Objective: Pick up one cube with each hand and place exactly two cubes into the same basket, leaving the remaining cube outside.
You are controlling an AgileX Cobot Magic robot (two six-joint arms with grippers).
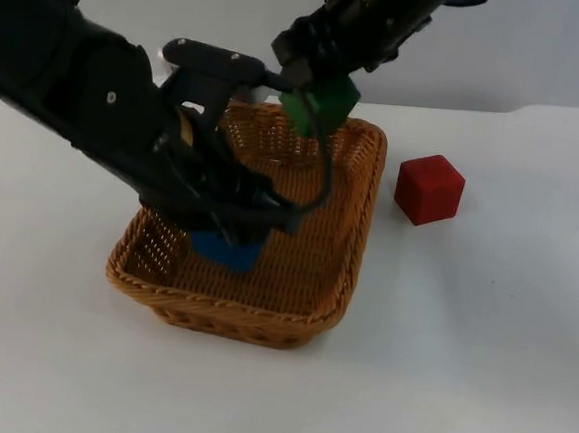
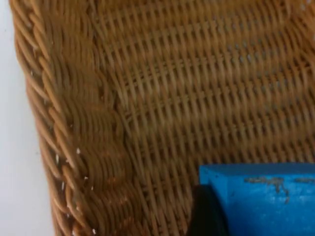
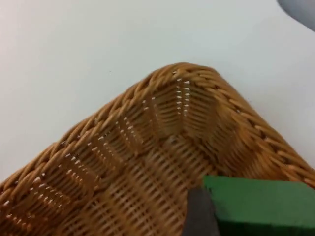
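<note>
A brown wicker basket sits in the middle of the table. My left gripper reaches down into it, shut on a blue cube just above the woven floor; the blue cube shows against a black fingertip. My right gripper hangs over the basket's far side, shut on a green cube. That green cube is above a basket corner. A red cube rests on the table to the right of the basket.
The white table spreads around the basket, with open room in front and to the right. A grey partition wall closes the back.
</note>
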